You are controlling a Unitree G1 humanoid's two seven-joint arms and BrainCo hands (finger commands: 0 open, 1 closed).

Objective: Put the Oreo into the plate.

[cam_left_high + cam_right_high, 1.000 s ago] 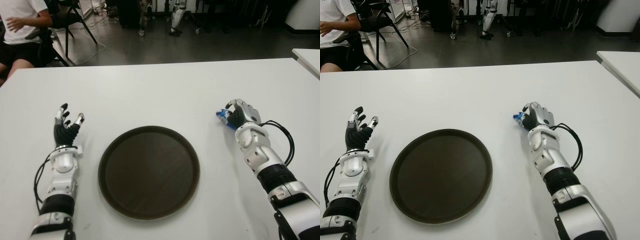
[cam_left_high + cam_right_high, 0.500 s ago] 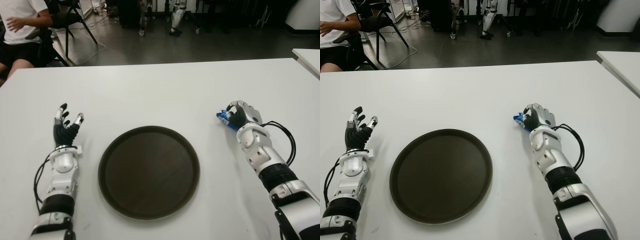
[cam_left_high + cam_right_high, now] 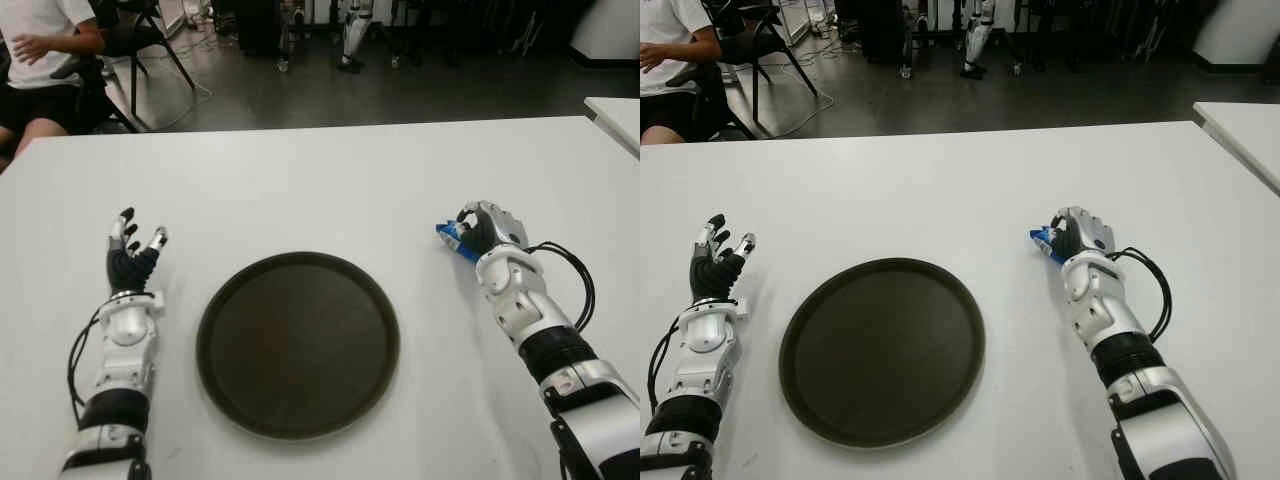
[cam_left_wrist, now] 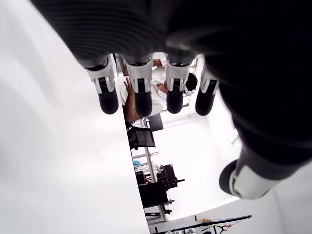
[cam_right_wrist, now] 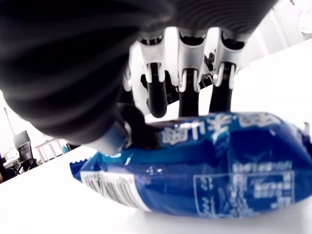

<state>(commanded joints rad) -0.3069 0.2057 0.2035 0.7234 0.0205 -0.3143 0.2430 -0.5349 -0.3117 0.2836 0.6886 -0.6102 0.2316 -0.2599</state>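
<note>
Since a second ago our right hand (image 3: 487,228) has shifted slightly toward the desk's (image 3: 330,190) right edge, its fingers closed on the blue Oreo pack (image 5: 195,168). The pack is low at the desk, well apart from the empty plate (image 3: 298,343). Carrying and release remain. Our left hand (image 3: 133,250), fingers spread and holding nothing, shows left of the plate.

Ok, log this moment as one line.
right hand: shut on Oreo pack, right of plate | plate: empty | left hand: open, idle, left of plate
</note>
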